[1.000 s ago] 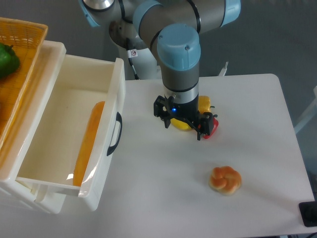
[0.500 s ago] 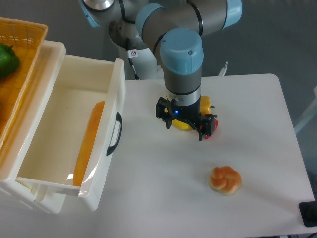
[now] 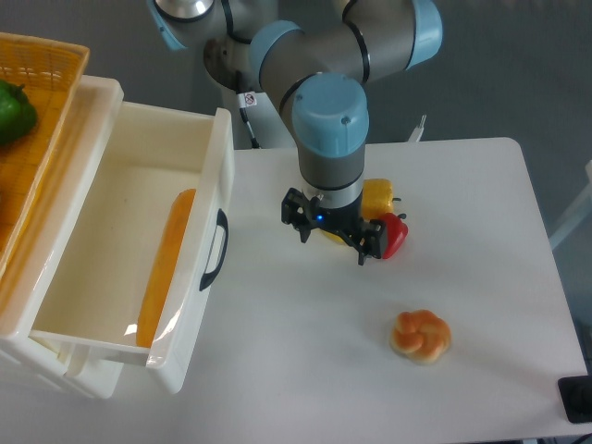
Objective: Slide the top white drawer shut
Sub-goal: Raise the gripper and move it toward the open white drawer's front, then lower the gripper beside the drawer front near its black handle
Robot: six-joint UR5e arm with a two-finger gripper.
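Heads up: top white drawer [image 3: 139,250] wide open at counter's left edge, orange stick thing [image 3: 165,264] inside. Tool [image 3: 331,238] mid-counter, holds nothing, jaws wide open. Your risk: push off-center on black handle [image 3: 215,248], drawer skews, jams.

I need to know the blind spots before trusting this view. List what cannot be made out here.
- Yellow pepper: partly hidden behind the arm.
- Orange basket and the green item in it: cut off by the left edge.
- Lower drawer: covered by the open top drawer.
- Black object: cut off at the bottom right corner, unidentifiable.
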